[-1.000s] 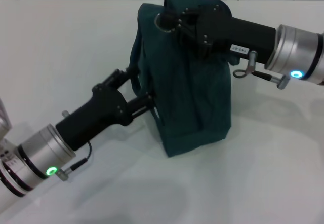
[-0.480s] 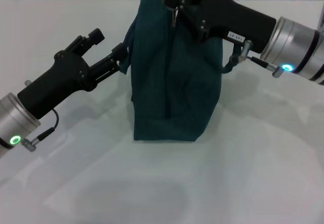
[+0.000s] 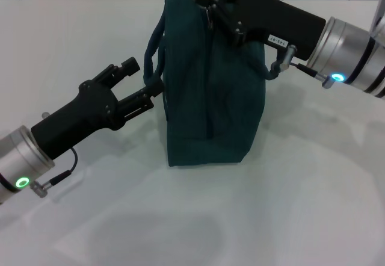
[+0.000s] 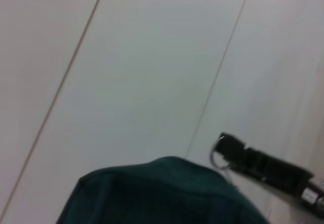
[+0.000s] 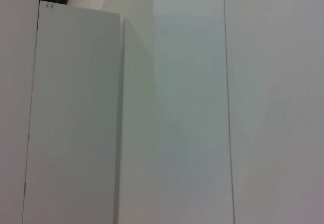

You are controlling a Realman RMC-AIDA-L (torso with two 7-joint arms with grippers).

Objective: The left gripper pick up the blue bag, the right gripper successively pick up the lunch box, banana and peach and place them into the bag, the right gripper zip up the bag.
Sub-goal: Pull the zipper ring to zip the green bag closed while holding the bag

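The blue bag (image 3: 210,85) stands upright in the middle of the white table (image 3: 313,206), its top (image 4: 162,193) also filling the lower part of the left wrist view. My left gripper (image 3: 142,77) is open at the bag's left side, its lower finger touching the handle strap (image 3: 150,55). My right gripper (image 3: 207,6) is at the top of the bag, shut on the zipper pull; it appears farther off as the right gripper (image 4: 228,148) in the left wrist view. The lunch box, banana and peach are out of view.
Bare white table surrounds the bag on all sides. The right wrist view holds only a pale wall and a cabinet panel (image 5: 76,122).
The left gripper drew back from the bag's side and now sits higher, close to the handle. The bag swung upright and its lower end shifted left. The right gripper stayed at the bag's top.
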